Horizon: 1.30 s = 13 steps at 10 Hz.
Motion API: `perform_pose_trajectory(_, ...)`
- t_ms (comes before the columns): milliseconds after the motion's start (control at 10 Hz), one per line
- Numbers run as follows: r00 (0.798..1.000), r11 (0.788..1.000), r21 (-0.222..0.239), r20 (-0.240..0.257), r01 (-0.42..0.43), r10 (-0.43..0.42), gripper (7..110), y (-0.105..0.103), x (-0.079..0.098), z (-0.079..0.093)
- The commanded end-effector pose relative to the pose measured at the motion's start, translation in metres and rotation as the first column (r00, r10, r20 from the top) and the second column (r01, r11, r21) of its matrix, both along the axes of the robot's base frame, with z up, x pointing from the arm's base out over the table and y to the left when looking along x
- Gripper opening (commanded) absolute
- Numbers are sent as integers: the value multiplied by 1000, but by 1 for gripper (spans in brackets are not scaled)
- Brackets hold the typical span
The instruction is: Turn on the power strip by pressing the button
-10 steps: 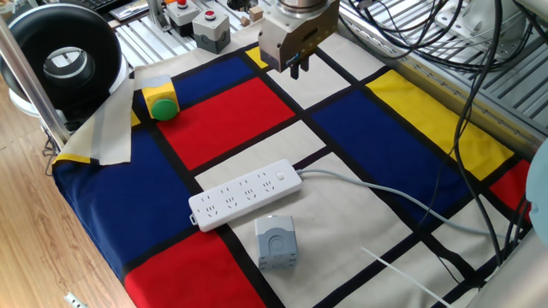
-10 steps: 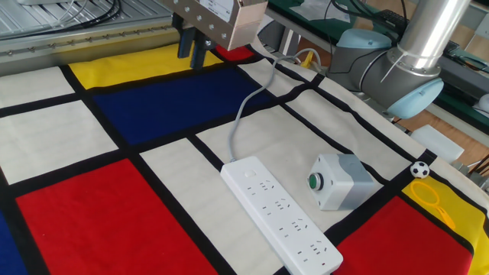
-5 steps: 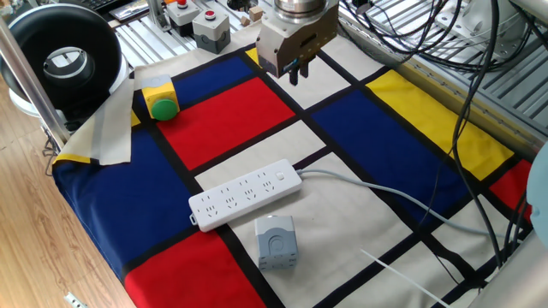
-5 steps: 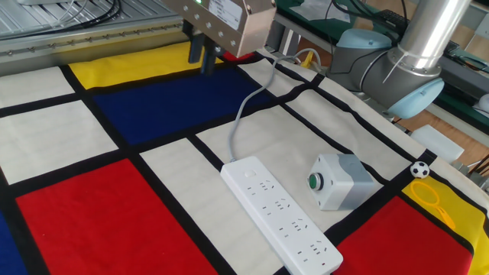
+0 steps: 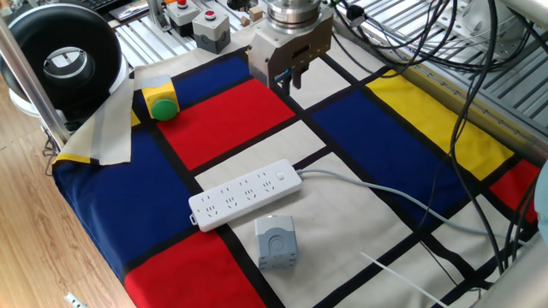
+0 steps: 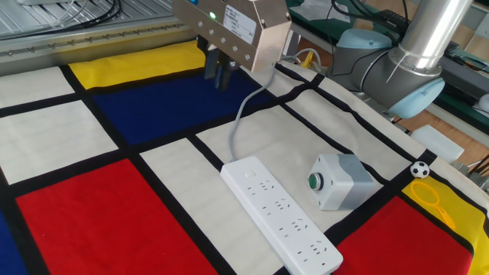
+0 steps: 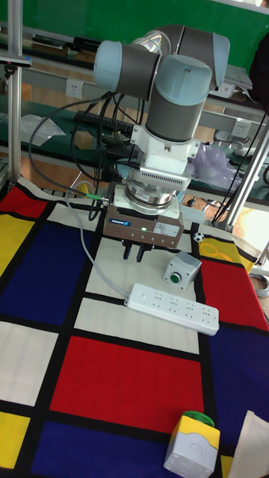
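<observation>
The power strip (image 5: 246, 194) (image 6: 281, 215) (image 7: 173, 307) lies flat on the white patch of the chequered cloth, with its pale grey cable (image 5: 377, 190) running off one end. The button (image 6: 248, 173) is a tiny white dot on the strip's face at the cable end. My gripper (image 5: 288, 82) (image 6: 218, 76) (image 7: 134, 255) hangs fingers-down above the cloth, clear of the strip and beyond its cable end. It holds nothing. The narrow dark fingers (image 6: 209, 69) stand a little apart, with a small gap between them.
A grey cube box (image 5: 276, 242) (image 6: 341, 181) with a small green button sits beside the strip. A green dome button in yellow housing (image 5: 161, 101) (image 7: 190, 441) stands at the cloth's edge. Red buttons in grey housings (image 5: 210, 30) stand behind. Thick black cables (image 5: 445, 51) hang at the right.
The gripper has travelled across the cloth toward the strip's cable end and sits a little lower. The strip and boxes have not moved.
</observation>
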<state>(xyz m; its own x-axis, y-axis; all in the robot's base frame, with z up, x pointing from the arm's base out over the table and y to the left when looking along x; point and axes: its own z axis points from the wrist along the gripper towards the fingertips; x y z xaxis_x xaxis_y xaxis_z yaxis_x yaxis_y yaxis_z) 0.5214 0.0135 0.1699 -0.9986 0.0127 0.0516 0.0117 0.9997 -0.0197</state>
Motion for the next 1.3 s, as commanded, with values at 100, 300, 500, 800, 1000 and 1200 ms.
perform_pose_trajectory(100, 1000, 998, 55, -18, 2, -1, 22, 15, -5, 0)
perform_pose_trajectory(300, 999, 997, 75, -41, 20, -17, 22, 21, -11, 1)
perform_pose_trajectory(500, 999, 999, 50, -37, -6, 8, 22, 14, -10, 1)
perform_pose_trajectory(800, 996, 997, 49, 62, -61, 58, 22, 14, 14, 0)
perform_pose_trajectory(1000, 985, 989, -2, 92, -146, 145, 44, 3, 23, 0)
perform_pose_trajectory(1200, 987, 992, 9, 100, -129, 128, 44, 6, 38, -8)
